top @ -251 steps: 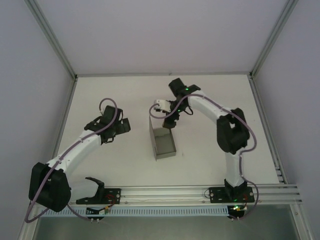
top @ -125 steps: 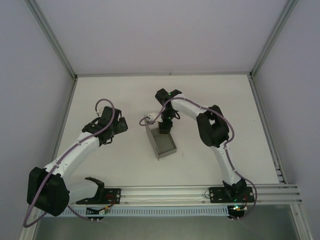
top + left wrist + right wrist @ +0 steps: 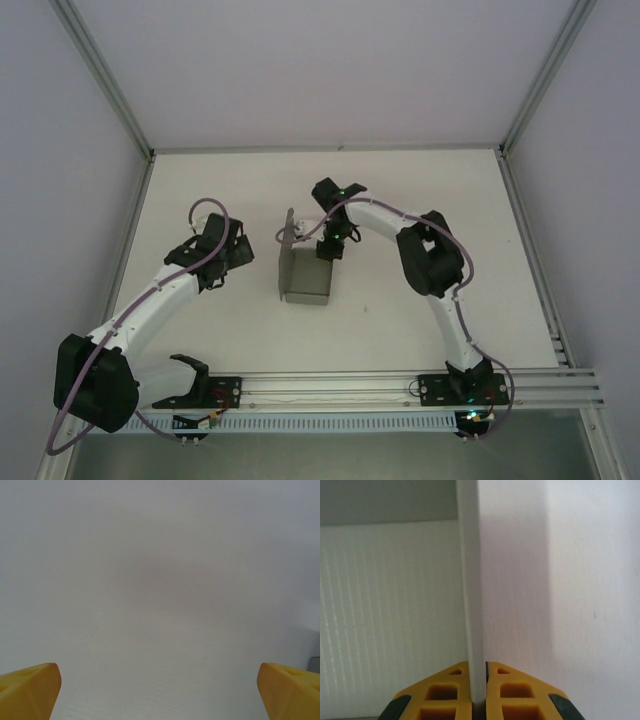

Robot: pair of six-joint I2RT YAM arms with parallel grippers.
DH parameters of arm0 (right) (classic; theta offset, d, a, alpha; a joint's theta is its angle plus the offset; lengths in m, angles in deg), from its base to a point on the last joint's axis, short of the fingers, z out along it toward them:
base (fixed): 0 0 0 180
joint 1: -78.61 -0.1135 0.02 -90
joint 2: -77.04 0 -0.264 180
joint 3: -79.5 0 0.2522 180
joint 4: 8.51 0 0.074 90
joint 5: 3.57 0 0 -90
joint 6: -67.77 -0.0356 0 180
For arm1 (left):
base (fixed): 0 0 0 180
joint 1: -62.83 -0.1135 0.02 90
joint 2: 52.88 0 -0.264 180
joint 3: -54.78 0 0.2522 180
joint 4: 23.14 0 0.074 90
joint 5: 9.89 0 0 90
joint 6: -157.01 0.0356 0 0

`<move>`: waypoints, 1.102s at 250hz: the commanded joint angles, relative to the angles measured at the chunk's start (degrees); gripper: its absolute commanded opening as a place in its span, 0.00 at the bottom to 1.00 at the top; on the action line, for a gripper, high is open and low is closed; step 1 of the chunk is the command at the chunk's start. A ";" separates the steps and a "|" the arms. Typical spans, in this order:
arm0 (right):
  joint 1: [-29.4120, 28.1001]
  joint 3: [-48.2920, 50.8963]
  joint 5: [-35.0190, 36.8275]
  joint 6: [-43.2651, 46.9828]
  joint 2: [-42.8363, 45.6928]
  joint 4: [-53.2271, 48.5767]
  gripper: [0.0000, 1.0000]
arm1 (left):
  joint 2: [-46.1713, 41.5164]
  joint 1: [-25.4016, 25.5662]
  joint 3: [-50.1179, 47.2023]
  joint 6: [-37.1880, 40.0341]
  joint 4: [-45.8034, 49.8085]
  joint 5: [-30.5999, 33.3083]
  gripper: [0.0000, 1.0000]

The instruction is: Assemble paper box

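I see the box [image 3: 303, 272] near the middle of the table [image 3: 440, 190]. It is grey cardboard, part-folded, with one panel lying flat and a flap standing up on its left side.

My right end effector [image 3: 329, 247] is over the box's far right corner. In the right wrist view its yellow fingers [image 3: 451, 695] are clamped tight on a thin upright cardboard wall [image 3: 469, 580], which runs straight up between them. Ribbed grey card lies to the left of that wall and bare white table to the right.

My left end effector [image 3: 237, 252] sits just left of the box, apart from it. Its two yellow fingertips [image 3: 30, 690] are spread wide with nothing between them but table.

A purple cable [image 3: 205, 210] loops over each arm. Green lights [image 3: 340, 190] glow on the right arm. An aluminium rail [image 3: 350, 383] runs along the near edge, and white walls close in the other three sides.
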 commanded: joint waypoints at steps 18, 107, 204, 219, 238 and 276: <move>-0.29 20.68 13.77 -40.76 14.44 11.96 0.00 | -2.00 -1.77 2.97 -6.11 6.43 7.22 1.00; -4.20 46.85 27.97 -80.30 32.83 16.41 0.10 | 6.88 -2.53 7.24 -5.27 3.35 1.95 1.00; -4.37 45.65 29.63 -78.27 37.47 21.70 0.34 | 6.44 -2.56 3.64 -1.06 -2.75 -3.82 1.00; -4.44 45.66 30.45 -77.63 37.26 22.08 0.38 | 6.33 -2.52 3.41 -0.87 -2.84 -3.95 1.00; -4.39 45.86 32.34 -76.09 36.25 23.07 0.41 | 6.43 -2.54 3.20 -0.78 -3.27 -4.03 1.00; -4.23 44.55 34.47 -70.85 31.91 24.72 0.39 | 6.68 -2.52 3.30 -0.45 -3.61 -4.38 1.00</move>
